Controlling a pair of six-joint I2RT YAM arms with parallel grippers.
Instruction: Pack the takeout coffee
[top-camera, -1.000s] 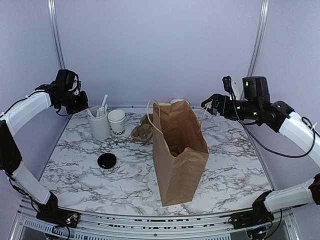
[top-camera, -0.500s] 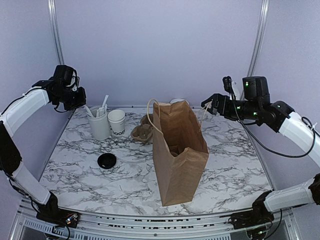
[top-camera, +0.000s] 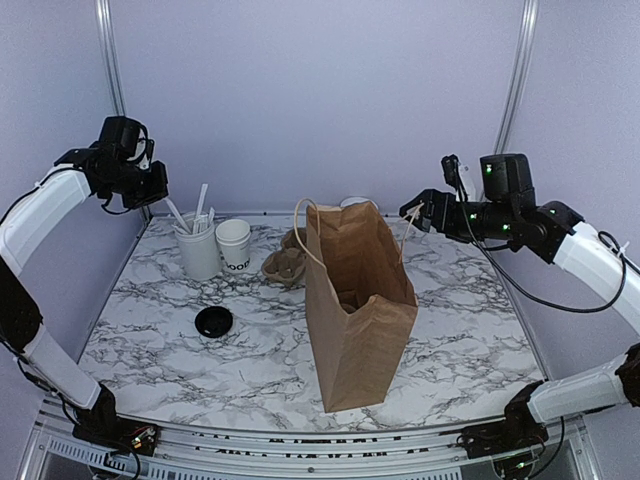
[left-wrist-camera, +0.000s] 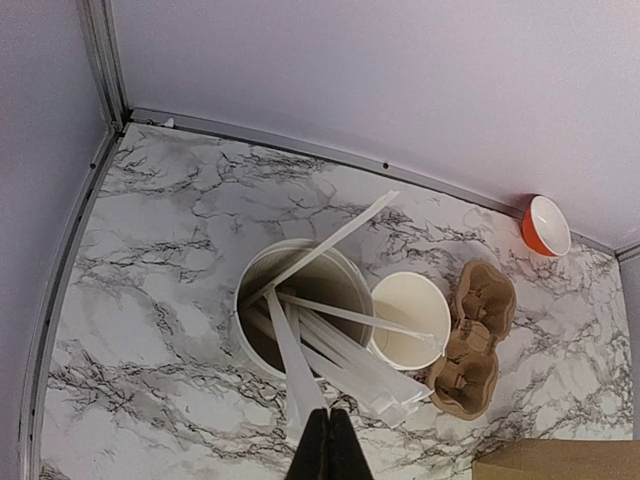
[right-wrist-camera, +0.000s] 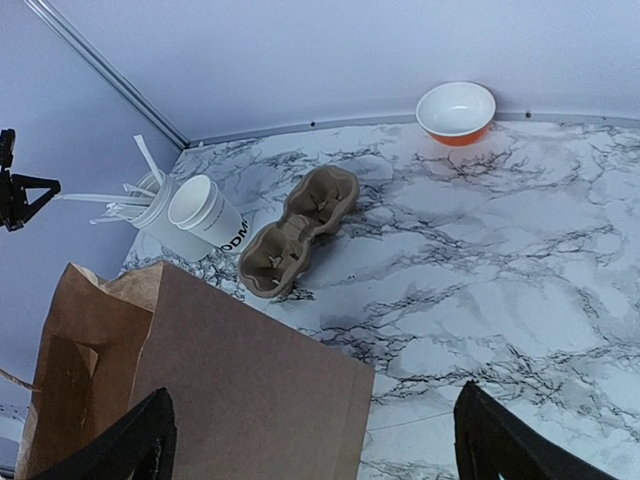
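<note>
The marble table (top-camera: 450, 330) carries everything. In its middle stands a brown paper bag (top-camera: 360, 320), upright, mouth open, its handles raised.

Both arms are lifted off the table. The left gripper (left-wrist-camera: 328, 420) hangs high at the far left corner, above a white canister (top-camera: 198, 255). Its jaws are pressed together on the top end of a flat white stick (left-wrist-camera: 292, 370), whose other end sits inside the canister among more sticks. The right gripper (right-wrist-camera: 313, 400) hovers at the far right, just beside the bag's right handle. Its fingers are spread wide and hold nothing.

The canister stands at the far left of the table. A brown pulp tray (top-camera: 285, 262) lies to the right of it, at the bag's far left corner and partly hidden behind it in the top view.

The cup (top-camera: 235, 250) stands upright between the canister and the tray, just beside the canister on its right. Whether the two touch cannot be told. The cup's mouth is open and shows a pale inside, and dark lettering runs near its base. It is outside the bag and well apart from both grippers.

An orange bowl (right-wrist-camera: 456, 112) with a white inside sits at the table's back edge, behind the bag.

The black lid (top-camera: 213, 321) lies flat on the bare table, well in front of the cup and left of the bag.
</note>
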